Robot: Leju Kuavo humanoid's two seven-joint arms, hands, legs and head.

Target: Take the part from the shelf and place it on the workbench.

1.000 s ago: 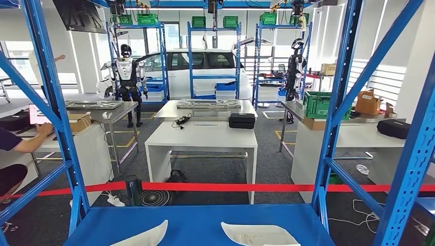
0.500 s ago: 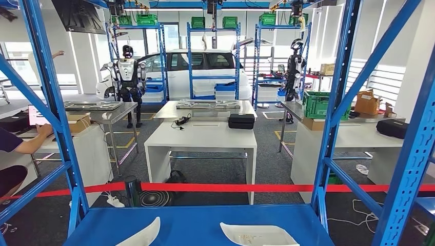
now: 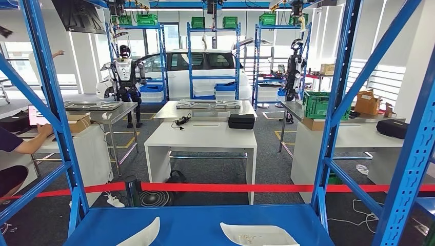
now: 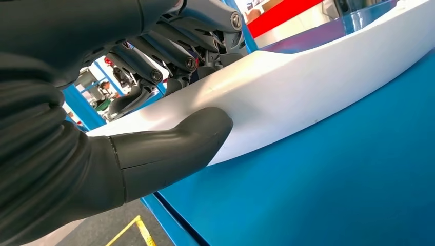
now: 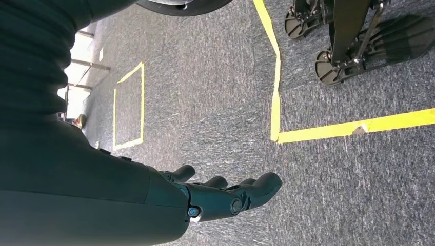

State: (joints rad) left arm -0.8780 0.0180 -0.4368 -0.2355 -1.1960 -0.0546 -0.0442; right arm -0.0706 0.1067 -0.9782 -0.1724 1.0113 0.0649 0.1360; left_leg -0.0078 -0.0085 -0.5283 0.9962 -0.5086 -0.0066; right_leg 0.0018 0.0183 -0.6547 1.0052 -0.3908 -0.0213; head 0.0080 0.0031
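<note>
Left hand (image 4: 154, 128) pinching white part (image 4: 308, 87) at blue shelf (image 4: 333, 195) front edge, thumb below, fingers above. Part cut off in head view. Right hand (image 5: 215, 197) hanging spread over floor (image 5: 215, 92).

From my head feed: white table (image 3: 201, 137) at 12 o'clock, black case (image 3: 241, 121) on its far right corner; red barrier tape (image 3: 231, 187) across in front; white car (image 3: 195, 66) far back; seated person (image 3: 13, 148) at 9 o'clock; green crate (image 3: 318, 104) at 2 o'clock
</note>
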